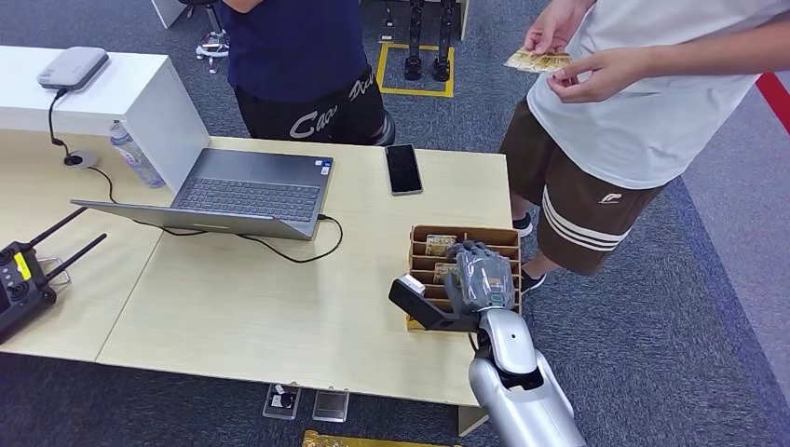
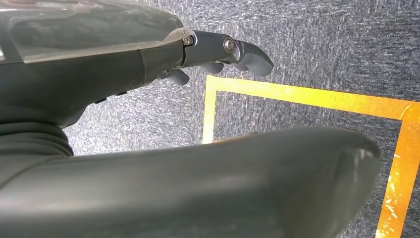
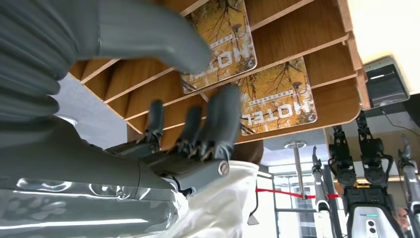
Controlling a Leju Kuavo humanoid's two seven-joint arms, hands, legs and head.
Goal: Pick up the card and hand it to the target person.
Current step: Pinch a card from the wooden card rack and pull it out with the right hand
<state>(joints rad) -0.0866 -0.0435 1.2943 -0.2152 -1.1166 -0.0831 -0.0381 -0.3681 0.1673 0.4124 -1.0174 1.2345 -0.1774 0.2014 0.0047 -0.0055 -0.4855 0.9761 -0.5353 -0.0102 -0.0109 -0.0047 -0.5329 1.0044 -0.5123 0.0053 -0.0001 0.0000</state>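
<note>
— Progress check: where is the task standing?

— Early. The right hand [image 1: 480,277] is hovering over the wooden card rack [image 1: 421,244] at the counter [image 1: 279,307] edge, fingers [image 3: 218,124] close together and holding nothing.

— And the card?

— Two hotel cards are sitting in the rack's slots; the nearer card [image 3: 277,96] is lying just beyond the fingertips, not yet pinched.

— Anything delivered?

— I'm judging not by this hand. A person in a white shirt [image 1: 643,84] is standing beside the counter, already fingering a similar card [image 1: 538,61].

— Left hand?

— The left hand [image 2: 218,54] is hanging over carpet, fingers slightly bent, gripping nothing. Grasp, lift and handover are all remaining.
</note>
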